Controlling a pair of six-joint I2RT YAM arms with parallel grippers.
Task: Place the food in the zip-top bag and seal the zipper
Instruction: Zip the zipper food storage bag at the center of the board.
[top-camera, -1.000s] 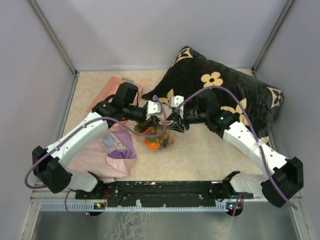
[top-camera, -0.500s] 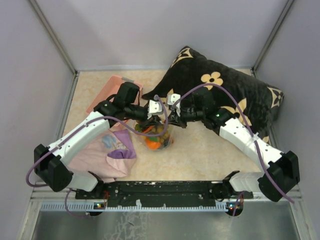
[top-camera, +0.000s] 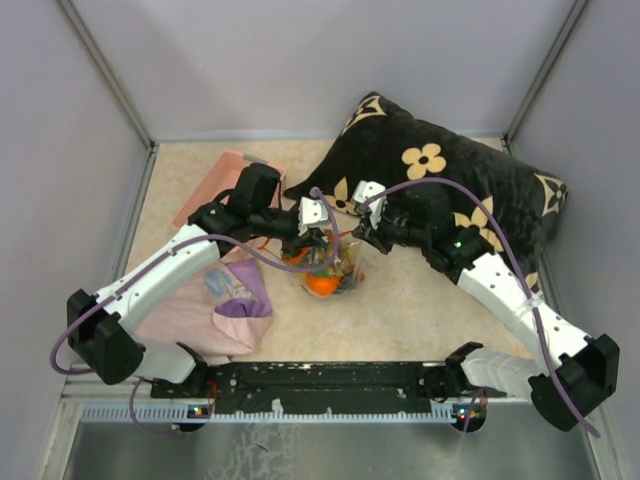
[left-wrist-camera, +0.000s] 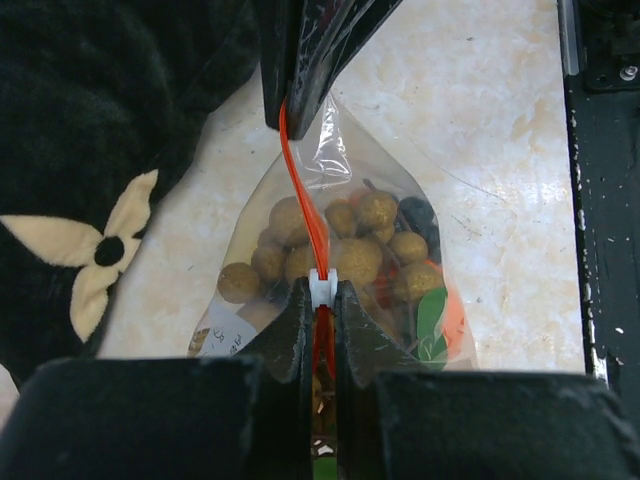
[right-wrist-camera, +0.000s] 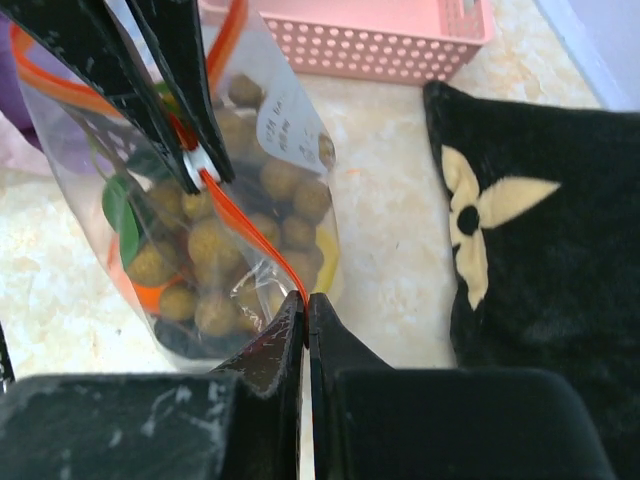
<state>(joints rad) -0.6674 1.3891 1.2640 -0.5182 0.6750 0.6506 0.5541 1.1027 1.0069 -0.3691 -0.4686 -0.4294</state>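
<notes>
Zip-top bag (left-wrist-camera: 345, 160) likely limp, slippery; left gripper (left-wrist-camera: 318, 300) pinches slider (left-wrist-camera: 318, 287), right gripper (right-wrist-camera: 305, 305) clamps zipper (left-wrist-camera: 298, 185) end, the firmest holds.

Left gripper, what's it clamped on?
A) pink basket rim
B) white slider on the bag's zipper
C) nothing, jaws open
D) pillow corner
B: the left wrist view shows the left gripper shut on the white slider of the orange-red zipper, while the right gripper pinches the strip's far end.
</notes>
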